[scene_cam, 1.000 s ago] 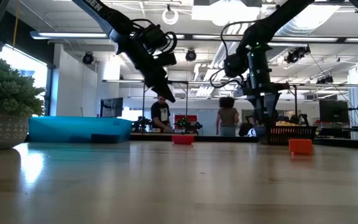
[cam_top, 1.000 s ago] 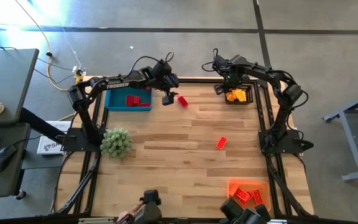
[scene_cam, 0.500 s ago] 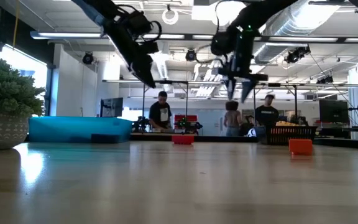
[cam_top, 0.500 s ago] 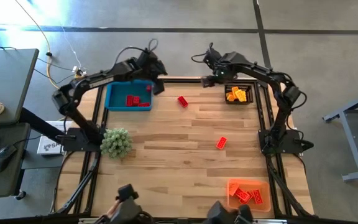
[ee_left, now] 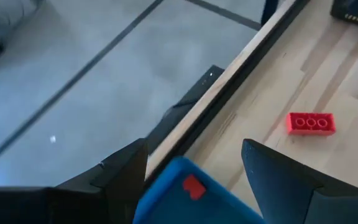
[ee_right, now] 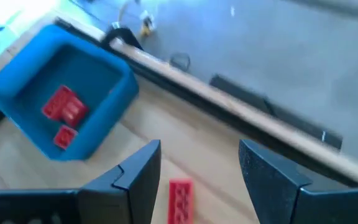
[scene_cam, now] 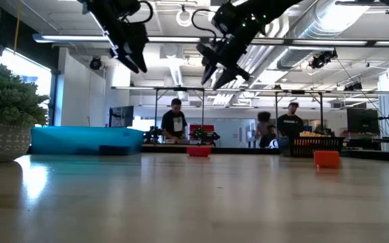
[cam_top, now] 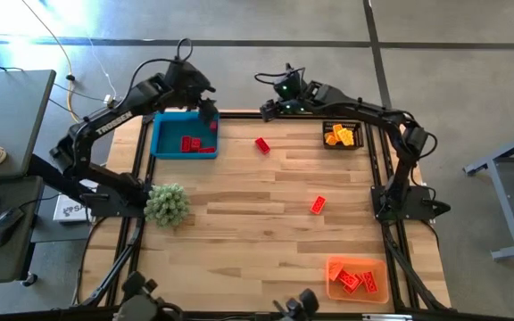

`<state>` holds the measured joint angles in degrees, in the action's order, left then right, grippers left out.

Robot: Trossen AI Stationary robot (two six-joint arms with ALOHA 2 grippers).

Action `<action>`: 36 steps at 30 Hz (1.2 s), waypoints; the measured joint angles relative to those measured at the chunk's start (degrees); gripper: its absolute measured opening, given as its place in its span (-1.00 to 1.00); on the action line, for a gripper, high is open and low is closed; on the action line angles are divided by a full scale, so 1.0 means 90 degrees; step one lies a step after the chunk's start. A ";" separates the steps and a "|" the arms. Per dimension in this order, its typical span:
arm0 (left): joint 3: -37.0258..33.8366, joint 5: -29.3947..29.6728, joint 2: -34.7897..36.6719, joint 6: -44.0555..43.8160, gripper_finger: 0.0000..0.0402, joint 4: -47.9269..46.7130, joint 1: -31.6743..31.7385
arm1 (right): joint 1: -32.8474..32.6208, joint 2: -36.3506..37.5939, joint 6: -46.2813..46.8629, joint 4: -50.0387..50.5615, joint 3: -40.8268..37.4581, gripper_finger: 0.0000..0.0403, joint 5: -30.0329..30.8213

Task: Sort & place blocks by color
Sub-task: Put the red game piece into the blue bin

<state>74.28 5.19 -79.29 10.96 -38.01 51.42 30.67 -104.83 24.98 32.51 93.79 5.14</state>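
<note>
Both jaws hang spread and empty, the right jaws [cam_top: 267, 109] near the red block [cam_top: 262, 145], the left jaws [cam_top: 207, 113] over the blue bin [cam_top: 161, 143].

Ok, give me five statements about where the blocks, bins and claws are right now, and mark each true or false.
1. The blue bin holds red blocks. True.
2. A loose red block lies on the table between the blue bin and the black basket. True.
3. The right claw grips a red block. False: its fingers stand apart with nothing between them, raised near the table's far edge.
4. The black basket holds red blocks. False: the blocks in it are yellow-orange.
5. The left claw rests on the table beside the green plant. False: it is open and raised above the blue bin's far corner, well away from the plant.
</note>
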 joint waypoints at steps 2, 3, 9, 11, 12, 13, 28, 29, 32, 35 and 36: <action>0.0000 -0.0002 0.0075 -0.0198 0.25 -0.0203 0.0082 | -0.0097 -0.0030 -0.0229 -0.0338 0.0001 0.00 0.0142; 0.0000 -0.0003 0.0092 -0.0263 0.25 -0.0320 0.0116 | -0.0130 -0.0070 -0.0328 -0.0492 0.0001 0.00 0.0160; 0.0000 -0.0005 0.0090 -0.0381 0.25 -0.0954 0.0250 | -0.0224 -0.0428 -0.0500 -0.1011 0.0001 0.00 -0.0221; -0.0002 -0.0034 0.0090 -0.0386 0.25 -0.1009 0.0245 | -0.0218 -0.0573 -0.0496 -0.0977 0.0001 0.00 -0.0531; -0.0002 -0.0076 0.0090 -0.0375 0.25 -0.0999 0.0245 | -0.0216 -0.0650 -0.0475 -0.0957 0.0001 0.00 -0.0688; -0.0002 -0.0107 0.0090 -0.0371 0.25 -0.0994 0.0245 | -0.0223 -0.0716 -0.0449 -0.0917 0.0001 0.00 -0.0784; -0.0002 -0.0223 0.0088 -0.0384 0.25 -0.0938 0.0243 | -0.0338 -0.1596 -0.0044 -0.0129 0.0001 0.14 -0.0955; -0.0002 -0.0223 0.0088 -0.0386 0.25 -0.0938 0.0243 | -0.0344 -0.1616 -0.0044 -0.0111 0.0001 0.14 -0.0963; -0.0002 -0.0223 0.0086 -0.0390 0.25 -0.0938 0.0243 | -0.0388 -0.1722 -0.0051 0.0031 0.0001 0.14 -0.0969; -0.0005 -0.0236 0.0085 -0.0536 0.25 -0.0936 0.0243 | -0.0436 -0.1825 -0.0100 0.0122 0.0001 0.14 -0.0963; -0.0005 -0.0246 0.0085 -0.0582 0.25 -0.0936 0.0243 | -0.0455 -0.1863 -0.0104 0.0122 0.0001 0.14 -0.0963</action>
<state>74.24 2.98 -78.52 5.72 -46.44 53.60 26.58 -121.60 24.04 33.60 93.80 -3.53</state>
